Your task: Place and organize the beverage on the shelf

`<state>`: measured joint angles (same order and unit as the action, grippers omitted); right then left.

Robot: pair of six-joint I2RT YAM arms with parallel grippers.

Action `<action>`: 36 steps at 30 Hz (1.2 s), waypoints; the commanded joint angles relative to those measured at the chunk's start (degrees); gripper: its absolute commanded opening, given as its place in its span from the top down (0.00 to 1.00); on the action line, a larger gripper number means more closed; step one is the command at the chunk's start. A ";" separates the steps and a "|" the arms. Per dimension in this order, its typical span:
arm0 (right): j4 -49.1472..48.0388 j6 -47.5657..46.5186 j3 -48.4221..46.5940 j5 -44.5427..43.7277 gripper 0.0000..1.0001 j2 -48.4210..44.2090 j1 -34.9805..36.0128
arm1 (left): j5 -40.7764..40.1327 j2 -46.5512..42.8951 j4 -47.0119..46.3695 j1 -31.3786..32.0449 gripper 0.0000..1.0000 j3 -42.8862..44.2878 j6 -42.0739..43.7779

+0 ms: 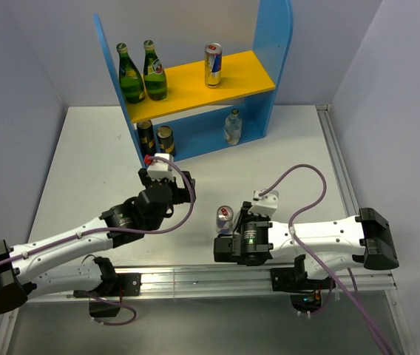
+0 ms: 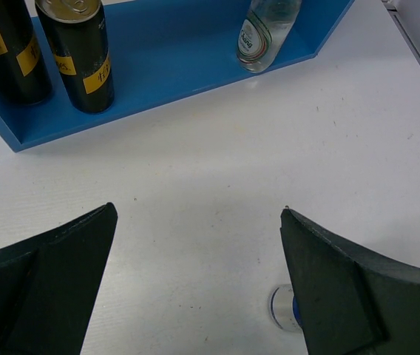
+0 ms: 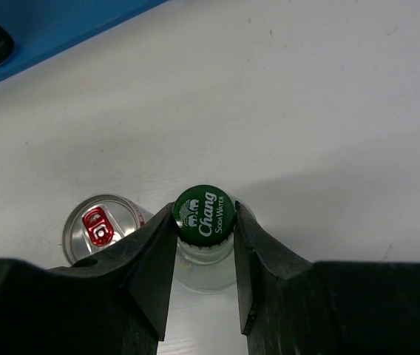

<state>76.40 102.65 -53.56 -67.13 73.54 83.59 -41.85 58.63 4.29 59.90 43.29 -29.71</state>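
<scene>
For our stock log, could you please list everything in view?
table: one, white, beneath all
shelf: one, blue with yellow-orange upper board, at back
green bottles: two, green, upper board left
blue-silver cans: two, one upper board right, another on table
dark cans: two, black-gold, lower level left
clear bottle: one, colourless, lower level right
green-capped bottle: one, clear, beside table can
left gripper: black, open above table
right gripper: black, shut on green-capped bottle

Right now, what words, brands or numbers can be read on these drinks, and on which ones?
"Chang SODA WATER": green cap of the soda bottle between the right fingers.
Yellow labels on the two dark cans: print too blurred to read.
Label on the clear bottle in the shelf: blurred.
Green bottles and silver can on the upper board: too small.
</scene>
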 commanded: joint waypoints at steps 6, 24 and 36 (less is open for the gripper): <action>-23.33 -28.87 -4.02 -9.43 1.00 -3.74 -3.52 | -0.43 -1.94 -1.22 -0.22 0.01 -0.92 -0.70; -67.32 -68.54 2.85 4.29 1.00 -5.78 -21.80 | -0.61 -1.59 -2.45 -0.22 0.01 -1.54 0.01; -82.90 -77.42 -8.39 15.63 1.00 11.35 -35.33 | -0.69 -2.47 -2.80 -0.22 0.01 -2.33 0.45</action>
<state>5.30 28.91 -54.02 -50.94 84.27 50.37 -41.89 57.17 3.68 59.92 41.36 -29.63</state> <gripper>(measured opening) 0.400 0.994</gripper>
